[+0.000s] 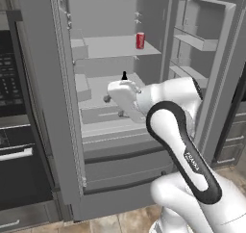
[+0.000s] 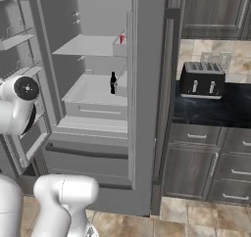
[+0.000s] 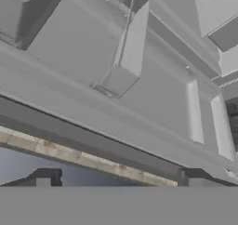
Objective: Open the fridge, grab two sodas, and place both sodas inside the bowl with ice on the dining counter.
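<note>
The end effector [image 3: 116, 180] sits at the mouth of the open fridge [image 1: 62, 131], its two dark fingertips [image 3: 44, 177] standing wide apart with nothing between them; in the left base view its white hand hangs in front of the middle shelf. Just beyond and slightly above the hand, one small dark bottle [image 2: 113, 82] stands upright on that middle shelf [image 2: 93, 91], its slim neck poking up over the wrist. Farther back and higher than the end effector, one red can [image 1: 140, 40] stands upright toward the right side of the upper shelf [image 1: 115, 46]. So there are two sodas in all, one bottle and one can, well apart on two shelves. Both are probably light and rigid. The can looks smooth and likely slippery, best pinched across the middle of its round wall. The bottle is best taken around its wider body, not the thin neck, where it could tip or slide out. Either could topple if nudged from the side. Farthest off, outside the fridge and away to the right of the end effector, one black toaster [image 2: 202, 80] rests on the dark back surface [image 2: 230, 111].
</note>
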